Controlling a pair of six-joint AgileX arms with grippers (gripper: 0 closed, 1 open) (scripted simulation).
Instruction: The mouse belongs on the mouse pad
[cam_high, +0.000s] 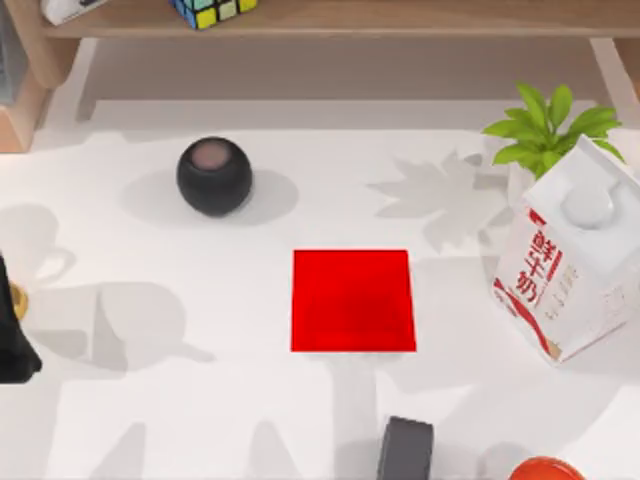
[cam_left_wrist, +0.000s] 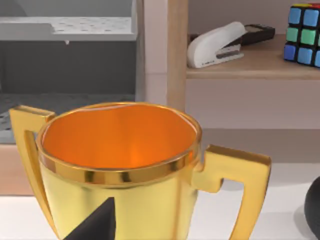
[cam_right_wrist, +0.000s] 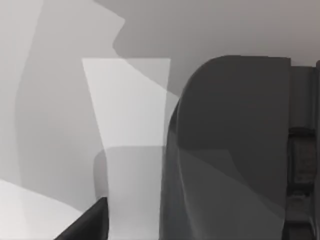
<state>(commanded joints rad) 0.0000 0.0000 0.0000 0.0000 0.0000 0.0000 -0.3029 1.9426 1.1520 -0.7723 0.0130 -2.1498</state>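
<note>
Mouse (cam_high: 405, 450) lies on the table at the top view's bottom edge, near the pad (cam_high: 353, 300) but apart from it. The right tool (cam_right_wrist: 82, 226) hovers beside the mouse; I cannot tell whether it is wide or narrow. The step in hand looks like the approach, and next comes a centred grasp. The left arm (cam_high: 15, 340) sits parked at the left edge.

Rendered office desk: stapler (cam_left_wrist: 216, 44), mouse pad (cam_high: 353, 300), wooden shelf (cam_high: 400, 17), file tray (cam_left_wrist: 67, 27).

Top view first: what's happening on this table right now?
Nothing is held yet. The mouse pad lies bare at the table's middle. The mouse sits on the table at the near edge, just below the pad; the right wrist camera looks at it from close up. The left arm is at the table's left edge, its wrist camera facing a gold trophy cup. The mouse is not yet on the pad.
</note>
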